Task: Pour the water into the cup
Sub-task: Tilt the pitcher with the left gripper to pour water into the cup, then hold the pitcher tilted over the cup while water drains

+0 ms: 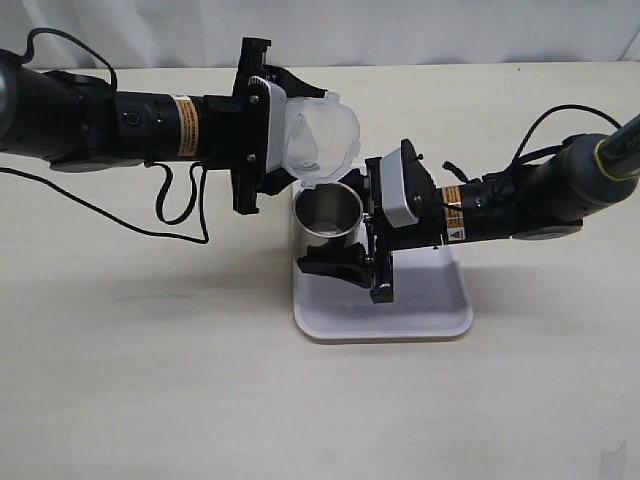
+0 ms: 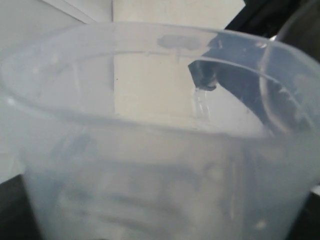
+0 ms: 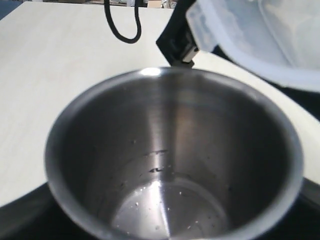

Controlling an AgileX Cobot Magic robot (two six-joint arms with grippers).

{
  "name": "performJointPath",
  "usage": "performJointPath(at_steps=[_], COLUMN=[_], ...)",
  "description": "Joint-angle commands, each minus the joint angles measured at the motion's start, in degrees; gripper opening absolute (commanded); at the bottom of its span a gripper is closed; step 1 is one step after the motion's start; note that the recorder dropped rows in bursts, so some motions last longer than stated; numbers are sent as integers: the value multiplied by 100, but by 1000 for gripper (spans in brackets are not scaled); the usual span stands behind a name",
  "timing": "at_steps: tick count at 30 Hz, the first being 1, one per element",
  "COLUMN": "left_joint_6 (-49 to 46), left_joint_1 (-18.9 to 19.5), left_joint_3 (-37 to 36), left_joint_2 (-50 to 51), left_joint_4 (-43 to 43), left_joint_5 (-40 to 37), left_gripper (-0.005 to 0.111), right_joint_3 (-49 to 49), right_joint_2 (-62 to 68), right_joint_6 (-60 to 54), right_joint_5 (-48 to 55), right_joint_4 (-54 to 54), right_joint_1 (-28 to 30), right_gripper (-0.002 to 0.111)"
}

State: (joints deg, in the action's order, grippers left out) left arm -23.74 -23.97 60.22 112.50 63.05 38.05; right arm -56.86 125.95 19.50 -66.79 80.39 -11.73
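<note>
Translucent plastic measuring beaker (image 1: pixel 322 135), pinched in my left end effector (image 1: pixel 285 135), tips over the short shiny stainless-steel cup (image 1: pixel 330 212), which my right end effector (image 1: pixel 345 235) clamps on the white tray (image 1: pixel 420 310). Clear water (image 2: pixel 201 102) beads at the spout; I'd tilt slowly, spout centred over the rim.

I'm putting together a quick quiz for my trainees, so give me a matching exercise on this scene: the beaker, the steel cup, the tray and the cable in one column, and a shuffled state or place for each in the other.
Things
1. beaker
2. cup
3. tray
4. cable

States
A. lying flat on the table
B. upright, mouth facing up
C. black, curved in a loop
D. tipped over, held in the air

Pairs: 1-D, 2-B, 3-A, 4-C
</note>
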Motion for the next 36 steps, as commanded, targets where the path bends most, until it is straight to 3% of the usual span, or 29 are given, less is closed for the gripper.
performJointPath(at_steps=[1, 36], left_joint_6=[-190, -1739], left_joint_1=[-4, -4], left_joint_3=[66, 66], left_joint_2=[-89, -89], left_joint_4=[-83, -106], left_joint_5=[108, 82], left_gripper=[0, 0], right_joint_3=[-8, -8], right_joint_2=[-2, -2], right_joint_6=[-22, -22], right_joint_5=[-72, -72], right_joint_4=[-181, -181], right_joint_1=[-8, -8], right_gripper=[4, 4])
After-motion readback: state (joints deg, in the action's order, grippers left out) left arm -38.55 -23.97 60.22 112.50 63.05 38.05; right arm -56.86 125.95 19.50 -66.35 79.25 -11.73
